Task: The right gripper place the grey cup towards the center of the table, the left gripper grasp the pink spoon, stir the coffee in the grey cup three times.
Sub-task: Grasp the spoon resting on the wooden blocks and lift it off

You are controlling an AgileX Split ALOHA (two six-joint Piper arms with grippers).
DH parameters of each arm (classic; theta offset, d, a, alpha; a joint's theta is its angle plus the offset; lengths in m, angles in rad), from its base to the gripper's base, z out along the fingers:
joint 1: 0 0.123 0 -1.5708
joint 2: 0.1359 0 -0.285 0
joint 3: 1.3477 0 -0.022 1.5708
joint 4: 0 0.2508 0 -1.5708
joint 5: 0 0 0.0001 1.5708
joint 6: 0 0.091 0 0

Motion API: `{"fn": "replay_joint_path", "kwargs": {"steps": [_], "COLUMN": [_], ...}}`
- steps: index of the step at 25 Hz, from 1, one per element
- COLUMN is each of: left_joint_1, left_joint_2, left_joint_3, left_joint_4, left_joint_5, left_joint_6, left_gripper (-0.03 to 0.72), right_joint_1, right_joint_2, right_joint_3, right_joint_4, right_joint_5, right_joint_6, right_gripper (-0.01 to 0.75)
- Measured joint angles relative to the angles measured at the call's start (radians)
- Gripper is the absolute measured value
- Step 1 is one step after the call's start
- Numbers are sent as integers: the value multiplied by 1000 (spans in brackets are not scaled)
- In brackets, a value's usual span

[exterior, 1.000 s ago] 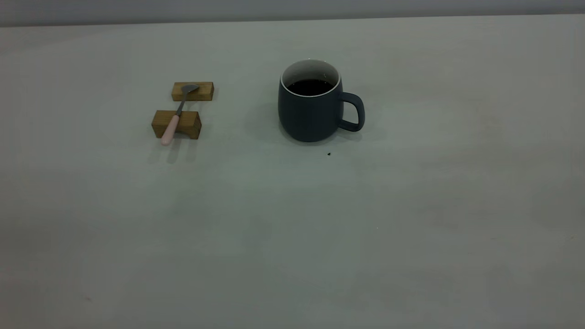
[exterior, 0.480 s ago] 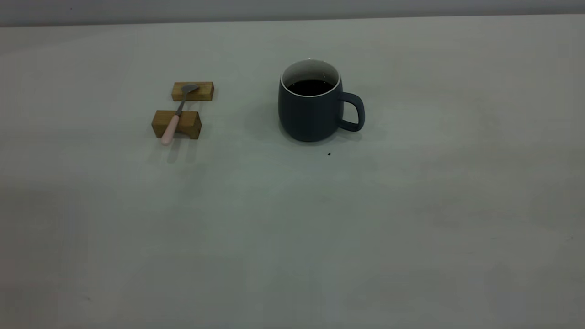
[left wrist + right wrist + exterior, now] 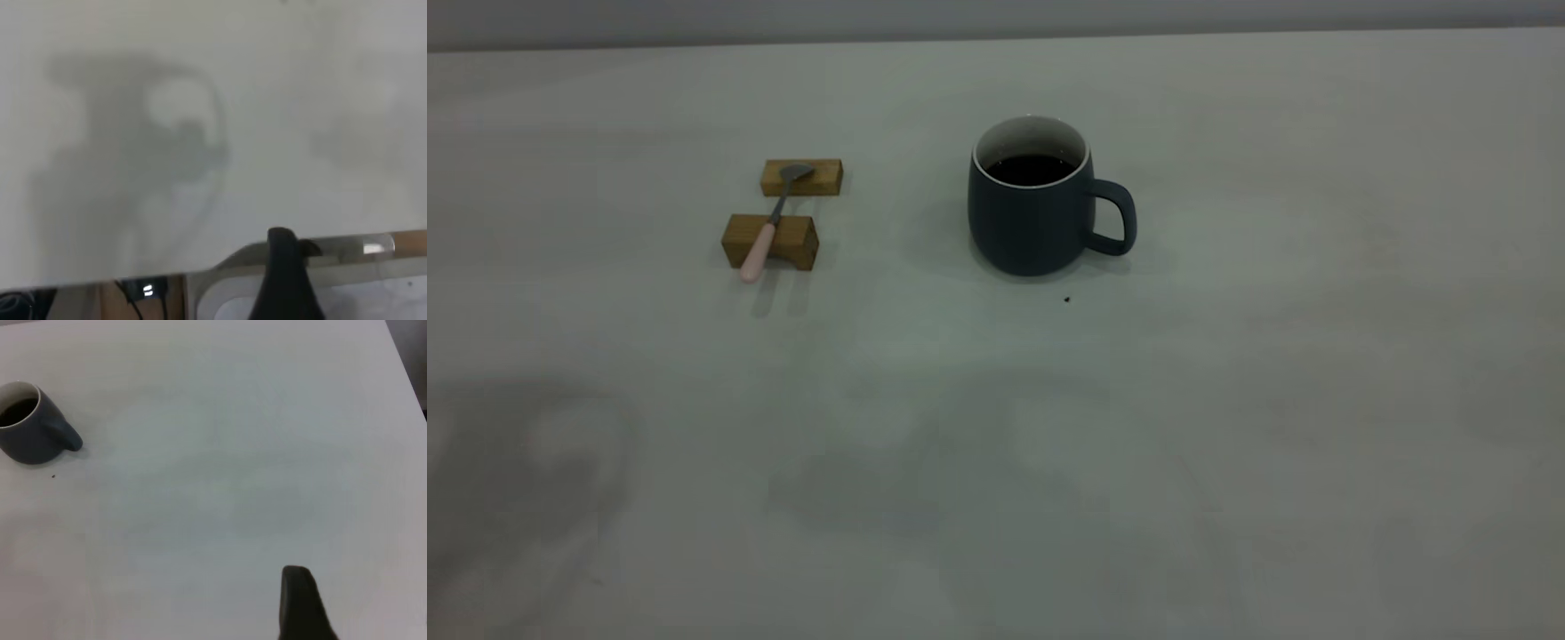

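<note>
The grey cup (image 3: 1032, 209) stands upright near the middle back of the table (image 3: 1227, 400), handle pointing right, with dark coffee (image 3: 1032, 169) inside. To its left lies the pink spoon (image 3: 769, 227), resting across two wooden blocks with its pink handle toward the front. Neither arm shows in the exterior view. A dark part of my left gripper (image 3: 287, 243) hangs over the table's near edge. In the right wrist view, the right gripper (image 3: 297, 580) hovers over bare table, far from the cup (image 3: 30, 427).
The back block (image 3: 802, 178) holds the spoon's bowl and the front block (image 3: 772, 242) its handle. A tiny black speck (image 3: 1067, 300) lies just in front of the cup. Arm shadows fall on the table's front left. Cables and a wooden edge (image 3: 407, 240) show past the table's rim.
Dark arm shadows have spread over the front left and front middle of the table. Cup, spoon and blocks have not moved.
</note>
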Motion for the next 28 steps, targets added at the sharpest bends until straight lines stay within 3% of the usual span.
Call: {"fn": "replay_joint_path", "kwargs": {"steps": [5, 8, 19, 28], "left_joint_1": [-109, -139, -154, -162], "left_joint_2": [348, 526, 913, 1068], "left_joint_3": [-168, -287, -589, -709], "left_joint_4": [21, 65, 83, 84], "left_joint_5": [-79, -91, -121, -120], "left_joint_6": [-78, -144, -170, -170], "left_gripper": [595, 595, 595, 595], "right_joint_1": [0, 0, 0, 0], "right_joint_2": [0, 0, 0, 0], "right_joint_3": [0, 0, 0, 0], "right_joint_4": [0, -1, -2, -2], "right_joint_5": [0, 0, 0, 0], "right_joint_6": [0, 0, 0, 0], "right_gripper": [483, 483, 483, 483]}}
